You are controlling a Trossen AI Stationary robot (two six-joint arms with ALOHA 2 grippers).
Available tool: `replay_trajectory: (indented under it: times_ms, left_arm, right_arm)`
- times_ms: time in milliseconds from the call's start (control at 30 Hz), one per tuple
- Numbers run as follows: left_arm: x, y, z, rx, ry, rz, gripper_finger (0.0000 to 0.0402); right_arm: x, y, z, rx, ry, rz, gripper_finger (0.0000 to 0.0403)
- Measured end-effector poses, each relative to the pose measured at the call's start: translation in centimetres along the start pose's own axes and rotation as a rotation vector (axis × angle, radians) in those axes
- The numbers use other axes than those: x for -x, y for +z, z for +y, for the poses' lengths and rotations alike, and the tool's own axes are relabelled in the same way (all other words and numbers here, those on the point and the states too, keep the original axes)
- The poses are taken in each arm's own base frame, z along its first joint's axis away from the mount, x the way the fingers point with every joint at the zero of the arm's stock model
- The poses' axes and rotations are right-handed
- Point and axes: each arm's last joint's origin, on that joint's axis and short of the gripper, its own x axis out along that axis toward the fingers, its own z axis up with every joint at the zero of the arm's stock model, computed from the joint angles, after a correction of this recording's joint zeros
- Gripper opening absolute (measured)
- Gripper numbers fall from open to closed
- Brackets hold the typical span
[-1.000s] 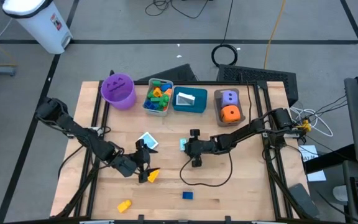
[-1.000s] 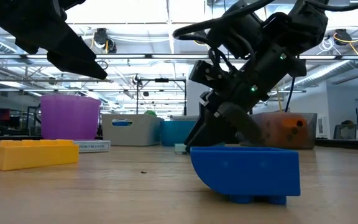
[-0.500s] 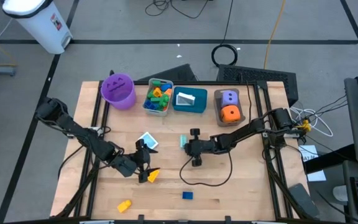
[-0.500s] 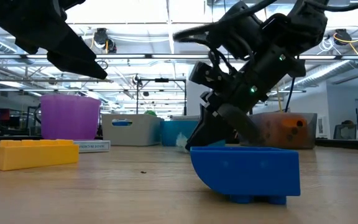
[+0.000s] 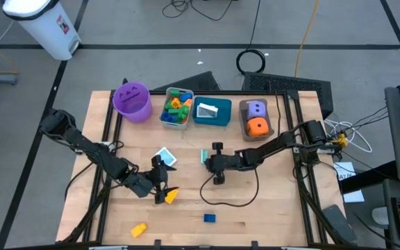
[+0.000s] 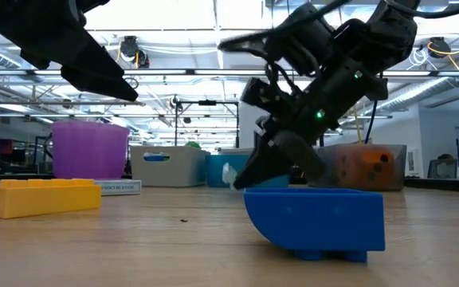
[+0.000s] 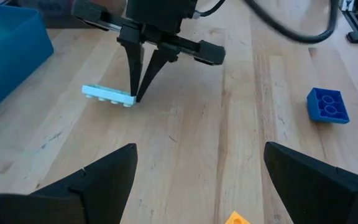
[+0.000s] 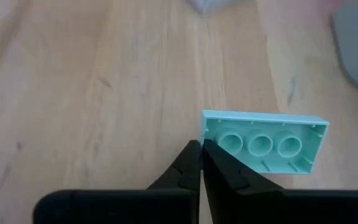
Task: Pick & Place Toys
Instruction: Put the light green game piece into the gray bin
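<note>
Wood table [image 5: 269, 208], bins along the far edge. Right gripper [image 8: 202, 163] pinched on the end wall of the pale plate [image 8: 263, 145], mid-table. Thin, stiff, light, slick plastic; the corner grip likely pivots, mid-edge looks safer. Left gripper [image 7: 197, 171] wide apart, hovering over the orange brick [image 5: 170, 196].

I am reaching my right gripper [image 5: 207, 160] to the pale mint plate [image 5: 204, 157] at mid-table, touching its edge. My left gripper [image 5: 164, 182] is hovering beside the orange brick [image 5: 171, 196], while a blue brick [image 5: 209, 218] is lying nearer the front edge.
</note>
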Motion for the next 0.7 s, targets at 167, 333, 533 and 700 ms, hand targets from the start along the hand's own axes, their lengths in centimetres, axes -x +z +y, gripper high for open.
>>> replay_trajectory:
  times_ms: [167, 333, 533, 700]
  left_arm:
    - [-0.5, 0.7, 0.6, 0.057, 0.018, -0.035, 0.0356]
    - [-1.0, 2.1, 1.3, 0.166, 0.018, -0.132, 0.0356]
    - [-1.7, 3.8, 2.6, 0.303, -0.01, -0.228, 0.0356]
    - [-2.5, 4.6, 4.5, 0.41, -0.016, -0.236, 0.0356]
  right_arm:
    - [1.0, 1.5, 0.7, 0.018, 0.013, -0.104, 0.0001]
    - [2.5, 2.8, 2.1, 0.091, 0.001, -0.194, 0.0001]
    - [4.1, 3.9, 3.9, 0.222, -0.193, -0.244, 0.0001]
    - [5.1, 4.8, 5.0, 0.303, -0.315, -0.306, 0.0]
